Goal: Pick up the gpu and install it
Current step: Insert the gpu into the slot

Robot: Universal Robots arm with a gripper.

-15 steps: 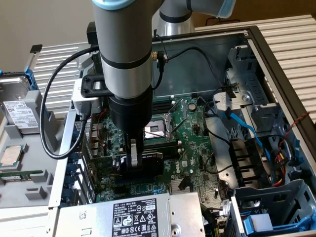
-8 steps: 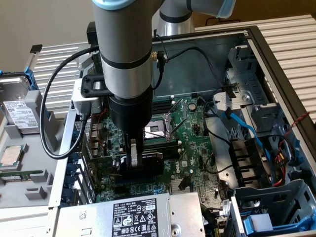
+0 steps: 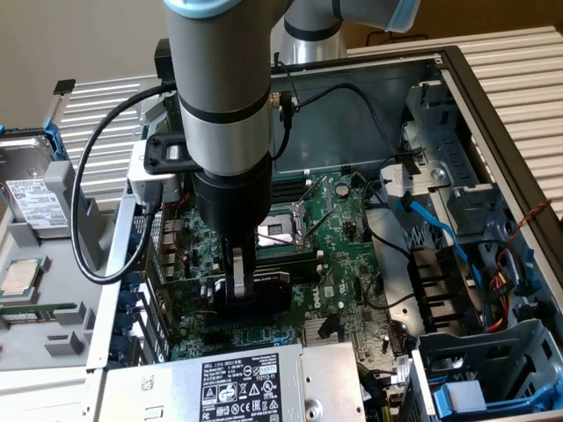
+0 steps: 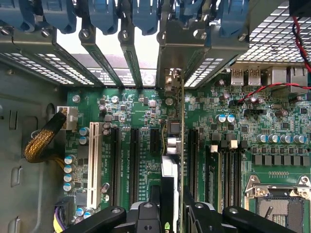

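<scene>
The gpu [image 3: 264, 288] is a small card with a black cooler, standing low over the green motherboard [image 3: 352, 255] inside the open computer case. My gripper [image 3: 237, 286] reaches straight down and is shut on the gpu. In the wrist view the gpu [image 4: 171, 145] appears edge-on between my gripper [image 4: 170, 201] fingers. It is lined up along the black expansion slots of the motherboard [image 4: 141, 111]. Its silver bracket end [image 4: 171, 80] sits at the rear slot openings. I cannot tell whether the card's edge is fully down in a slot.
A grey power supply [image 3: 229, 387] lies at the case's near edge. The CPU socket [image 3: 281, 230] is just behind the gripper. Blue cables [image 3: 431, 220] and drive cages fill the exterior view's right. A hard drive [image 3: 31, 193] sits outside on the left. Blue slot latches [image 4: 102, 14] line the rear.
</scene>
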